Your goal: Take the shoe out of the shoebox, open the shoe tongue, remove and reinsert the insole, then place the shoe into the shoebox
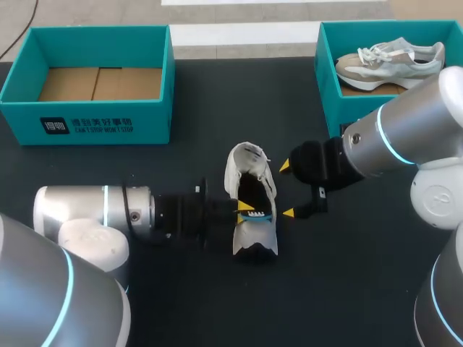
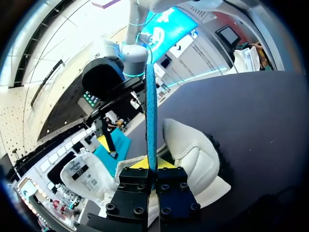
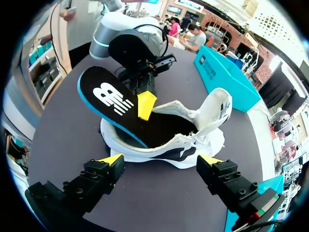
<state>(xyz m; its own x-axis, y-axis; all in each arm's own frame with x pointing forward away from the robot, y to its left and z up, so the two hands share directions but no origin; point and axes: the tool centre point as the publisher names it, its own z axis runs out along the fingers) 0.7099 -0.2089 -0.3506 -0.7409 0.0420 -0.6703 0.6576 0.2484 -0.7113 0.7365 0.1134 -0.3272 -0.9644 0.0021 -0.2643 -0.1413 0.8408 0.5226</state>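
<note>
A white shoe (image 1: 257, 235) with a white sole lies on the dark table at the centre, its tongue (image 3: 219, 108) pulled open. My left gripper (image 1: 246, 210) comes in from the left and is shut on the black, blue-edged insole (image 3: 111, 104). The insole's gripped end is raised clear of the shoe (image 3: 193, 145) and its other end stays inside. Seen edge-on, the insole (image 2: 151, 116) rises straight up from the left gripper (image 2: 152, 166). My right gripper (image 1: 286, 189) hangs open just right of the shoe, and in its own view the right gripper (image 3: 160, 158) holds nothing.
A teal shoebox (image 1: 87, 116) with a bare cardboard floor stands at the back left. A second teal box (image 1: 327, 87) at the back right holds another pale shoe (image 1: 391, 59). Dark table (image 1: 181, 296) lies around the shoe.
</note>
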